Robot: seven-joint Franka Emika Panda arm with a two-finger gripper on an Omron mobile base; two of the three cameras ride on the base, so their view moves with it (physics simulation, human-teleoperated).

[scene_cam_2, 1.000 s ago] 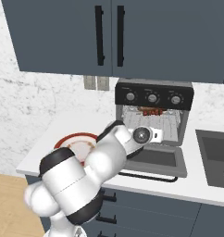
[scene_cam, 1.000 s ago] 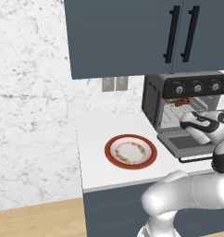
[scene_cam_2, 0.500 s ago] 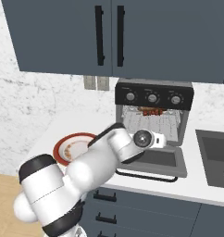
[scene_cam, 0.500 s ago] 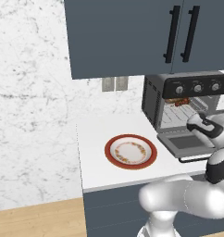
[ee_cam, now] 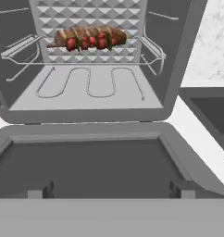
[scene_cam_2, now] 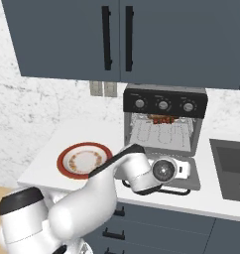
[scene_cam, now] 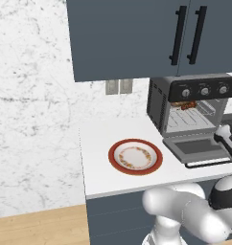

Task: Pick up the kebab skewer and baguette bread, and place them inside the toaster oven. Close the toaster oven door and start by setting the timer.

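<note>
Toaster oven (ee_cam: 178,55): black box on the counter (scene_cam: 98,162), at 1 to 2 o'clock from the plate in the left base view; three silver knobs across its top panel.
Toaster oven door (ee_cam: 90,166): dropped fully open, lying flat toward the robot, glass side up.
Wire rack (ee_cam: 21,48): upper slot of the cavity, carrying both foods.
Baguette bread (ee_cam: 88,32): on the rack at the back, lengthwise across the oven.
Kebab skewer (ee_cam: 93,42): on the rack, touching the bread's front side, red chunks showing.
Gripper (ee_cam: 111,189): fingers spread wide, nothing between them, low over the open door at its front edge.
Plate (scene_cam: 135,156): red-rimmed, on the counter, bare.
</note>
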